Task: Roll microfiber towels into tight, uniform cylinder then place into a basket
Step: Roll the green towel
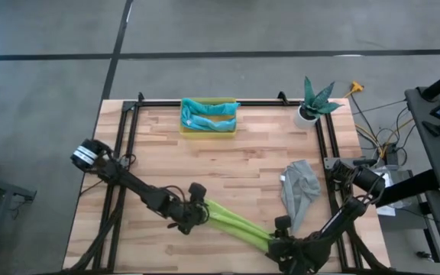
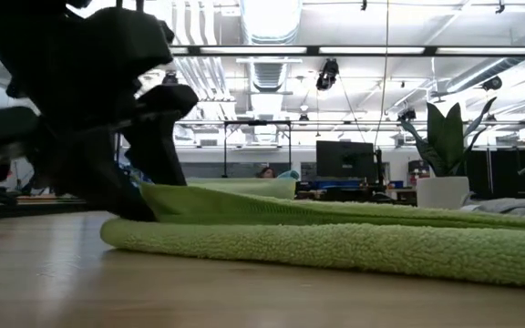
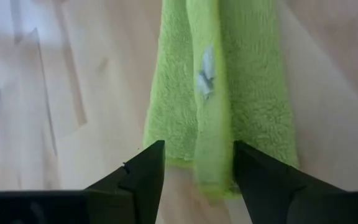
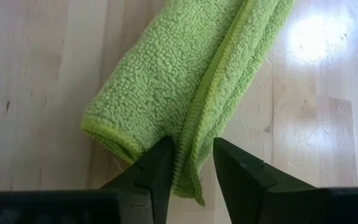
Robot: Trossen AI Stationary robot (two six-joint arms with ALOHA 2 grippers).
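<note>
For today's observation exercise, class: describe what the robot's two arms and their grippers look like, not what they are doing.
Both arms are dark, slim and jointed. The left arm has a pale round cap at its base; the right arm has cables near its base. The left gripper and the right gripper each have two black, wedge-shaped fingers with flat inner faces.

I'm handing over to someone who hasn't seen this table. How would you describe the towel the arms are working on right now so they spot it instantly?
Start from the wooden table and look to its near edge, between the two dark arms. The lime green towel lies there folded into a long narrow strip, with the left gripper at one end and the right gripper at the other. It is the only green cloth; the grey towel lies crumpled beside it, and the teal one sits in the yellow basket at the far edge.
</note>
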